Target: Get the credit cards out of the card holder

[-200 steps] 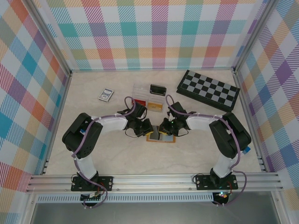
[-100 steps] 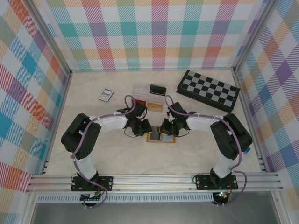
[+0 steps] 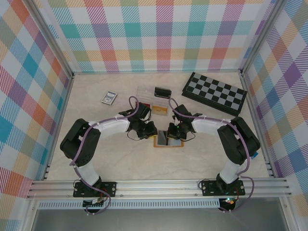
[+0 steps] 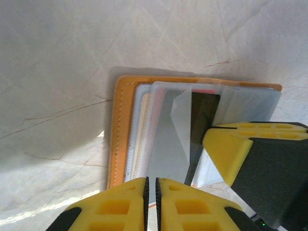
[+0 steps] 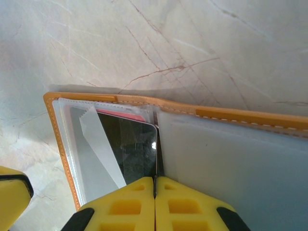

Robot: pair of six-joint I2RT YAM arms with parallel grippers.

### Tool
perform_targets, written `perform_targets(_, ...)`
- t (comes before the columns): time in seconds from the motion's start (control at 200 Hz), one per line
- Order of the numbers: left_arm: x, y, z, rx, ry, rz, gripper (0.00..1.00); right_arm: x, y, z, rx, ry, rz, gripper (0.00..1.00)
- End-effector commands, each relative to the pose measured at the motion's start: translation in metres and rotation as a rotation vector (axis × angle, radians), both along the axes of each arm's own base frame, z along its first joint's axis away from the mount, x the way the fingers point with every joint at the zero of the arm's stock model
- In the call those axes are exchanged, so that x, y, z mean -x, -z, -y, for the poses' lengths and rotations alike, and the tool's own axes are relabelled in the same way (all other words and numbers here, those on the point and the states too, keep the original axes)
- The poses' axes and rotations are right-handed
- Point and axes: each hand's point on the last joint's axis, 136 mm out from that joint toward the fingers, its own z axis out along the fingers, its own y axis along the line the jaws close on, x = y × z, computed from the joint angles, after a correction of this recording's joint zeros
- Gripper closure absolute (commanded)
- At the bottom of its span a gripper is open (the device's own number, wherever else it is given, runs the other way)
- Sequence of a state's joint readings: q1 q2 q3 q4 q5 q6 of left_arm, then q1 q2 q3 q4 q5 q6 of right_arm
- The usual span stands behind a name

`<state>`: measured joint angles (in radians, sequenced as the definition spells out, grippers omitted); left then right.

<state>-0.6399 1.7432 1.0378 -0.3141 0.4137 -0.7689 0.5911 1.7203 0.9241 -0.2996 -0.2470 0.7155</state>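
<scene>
The card holder (image 3: 169, 144) lies open on the table between both arms, orange-tan rim (image 4: 118, 134) around clear sleeves and a grey-blue panel (image 5: 231, 163). A dark credit card (image 5: 127, 144) sits in the left half's sleeve over a pink one; its right edge runs straight into my right gripper (image 5: 155, 182), which is shut on it. In the left wrist view that card (image 4: 202, 115) shows beside a right finger (image 4: 228, 149). My left gripper (image 4: 150, 185) hovers at the holder's near edge, pads a thin slit apart, nothing clearly between them. From above, my left gripper (image 3: 153, 132) and right gripper (image 3: 172, 134) meet over the holder.
A folded chessboard (image 3: 215, 92) lies at the back right. A clear plastic box (image 3: 153, 102) with red and yellow contents and a black item (image 3: 162, 92) stands just behind the grippers. A small patterned card box (image 3: 109, 97) lies at the back left. Metal rails frame the table.
The holder has slid slightly right. A dark card now stands out over its left half. The left arm's elbow has swung a little left.
</scene>
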Motion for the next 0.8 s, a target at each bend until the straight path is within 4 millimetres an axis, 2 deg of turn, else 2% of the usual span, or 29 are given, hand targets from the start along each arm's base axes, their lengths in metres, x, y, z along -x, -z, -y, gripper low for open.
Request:
perform_targets(0.0,-0.004,-0.003,0.018,0.064,0.025,0.007,0.87,0.005,-0.001,0.007,0.048,-0.033,0.000,0.93)
perform_targets(0.13,-0.007,0.002,0.024,0.074,0.030,-0.002,0.89,0.006,0.001,0.005,0.047,-0.044,-0.006,0.93)
perform_targets(0.39,-0.010,0.018,0.023,0.028,0.029,-0.016,0.94,0.006,0.002,0.004,0.043,-0.054,-0.009,0.93)
perform_targets(0.665,0.007,0.043,-0.002,-0.111,0.031,-0.085,0.96,0.005,-0.003,0.013,0.096,-0.061,0.013,0.92)
perform_targets(0.795,0.012,0.049,-0.009,-0.142,0.034,-0.097,0.97,0.004,-0.006,0.017,0.120,-0.061,0.025,0.92)
